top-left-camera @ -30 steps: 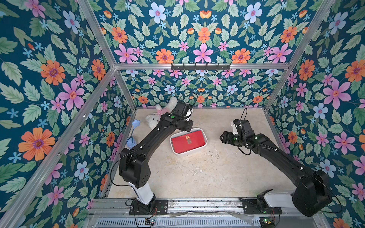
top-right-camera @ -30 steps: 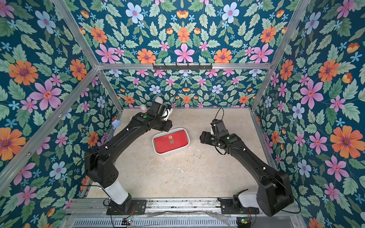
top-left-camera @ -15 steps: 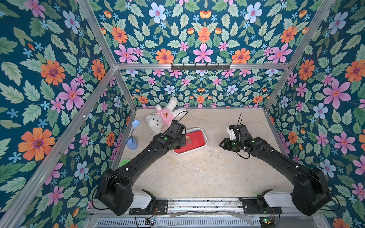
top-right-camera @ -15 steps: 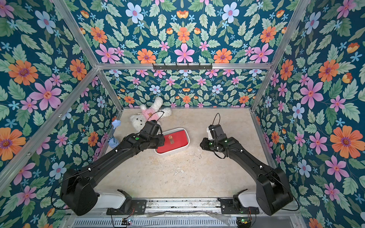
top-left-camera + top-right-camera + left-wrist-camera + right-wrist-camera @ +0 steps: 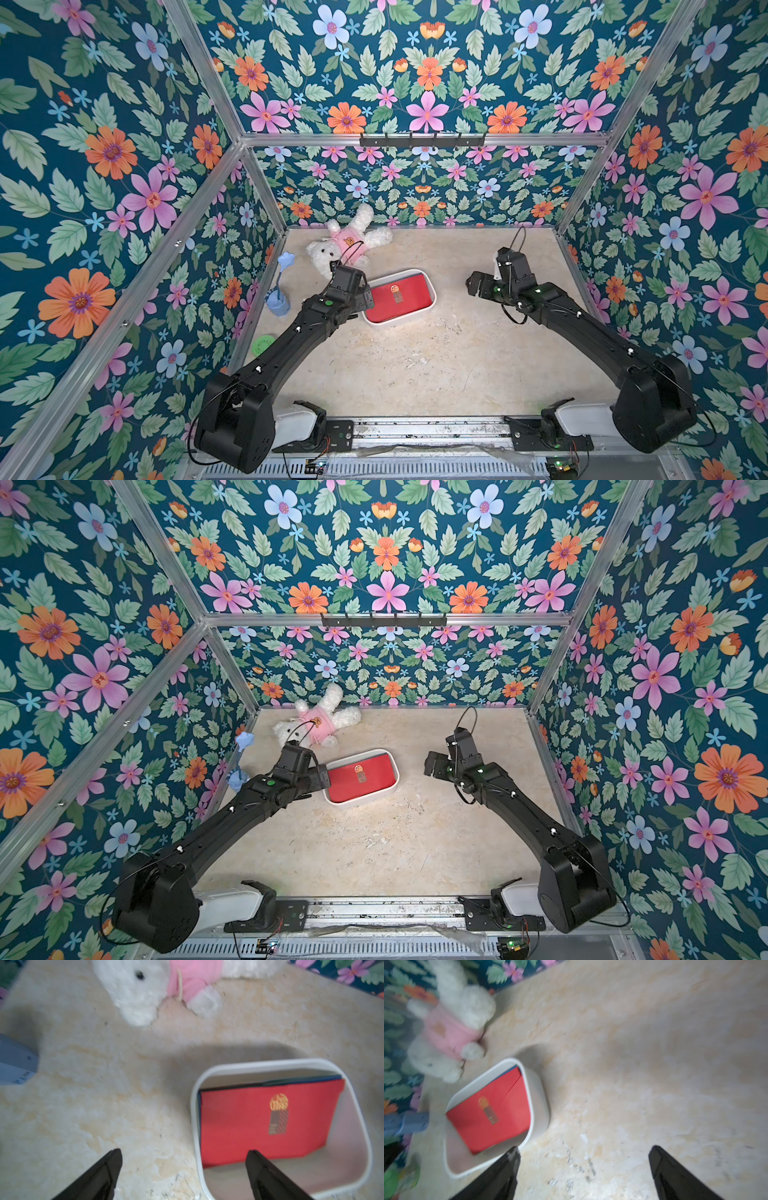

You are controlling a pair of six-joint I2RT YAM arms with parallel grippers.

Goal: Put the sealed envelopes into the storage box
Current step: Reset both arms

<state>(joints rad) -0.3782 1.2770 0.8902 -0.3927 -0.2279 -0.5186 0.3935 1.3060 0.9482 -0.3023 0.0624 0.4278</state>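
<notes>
The storage box [image 5: 432,300] is a shallow white bin on the beige table, seen in both top views [image 5: 396,777]. A red sealed envelope [image 5: 398,297] with a gold seal lies on top inside it. Dark blue and green envelope edges [image 5: 301,1081] show beneath it. My left gripper [image 5: 185,1153] is open at the box's left end, one finger over the table and one over the box's inside; it holds nothing. My right gripper [image 5: 584,1151] hangs open and empty over bare table, right of the box [image 5: 537,1093]. It appears in both top views [image 5: 473,284].
A white plush bear in a pink shirt [image 5: 349,245] lies behind the box near the back wall. A small blue cup with a flower [image 5: 276,301] and a green disc [image 5: 262,344] sit by the left wall. Floral walls enclose the table.
My left arm has drawn back from the bear's spot and dropped low, ending at the box's left end, so the bear now shows. My right gripper has barely moved.
</notes>
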